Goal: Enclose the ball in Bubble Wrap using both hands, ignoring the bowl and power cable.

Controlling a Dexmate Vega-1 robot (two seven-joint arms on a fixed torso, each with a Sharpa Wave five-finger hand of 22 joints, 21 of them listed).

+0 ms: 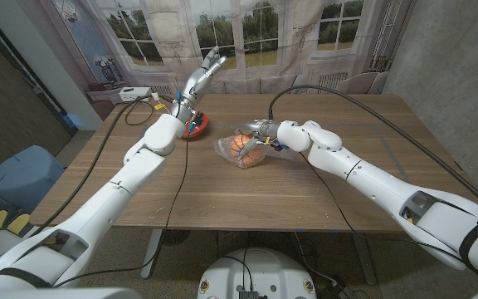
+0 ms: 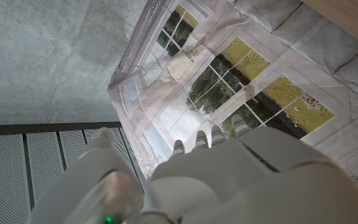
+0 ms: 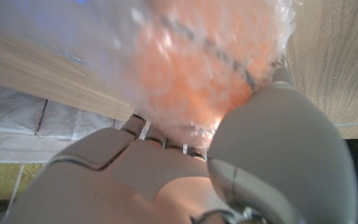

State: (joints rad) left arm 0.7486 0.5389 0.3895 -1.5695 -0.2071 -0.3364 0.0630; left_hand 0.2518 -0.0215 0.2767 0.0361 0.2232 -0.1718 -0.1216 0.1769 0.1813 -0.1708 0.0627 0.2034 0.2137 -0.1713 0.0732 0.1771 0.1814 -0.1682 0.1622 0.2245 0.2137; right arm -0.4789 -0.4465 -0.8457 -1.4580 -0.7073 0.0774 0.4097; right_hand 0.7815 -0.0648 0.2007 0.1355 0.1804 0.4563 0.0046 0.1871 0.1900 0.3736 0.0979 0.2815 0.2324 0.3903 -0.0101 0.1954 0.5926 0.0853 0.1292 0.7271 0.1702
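Ball (image 1: 248,148), orange, near mid-table on wooden table (image 1: 305,191), swathed in Bubble Wrap (image 1: 229,149). Right hand (image 1: 260,131) on top of bundle, fingers curled down over wrap and ball, gripping it; in right wrist view, thumb (image 3: 278,143) pressed against plastic over orange ball (image 3: 210,68). Left hand (image 1: 201,76) raised off table above red bowl (image 1: 196,126), fingers apart and stretched toward window backdrop (image 1: 247,33), holding nothing. Black cable (image 1: 363,104) trailing across table's right side.
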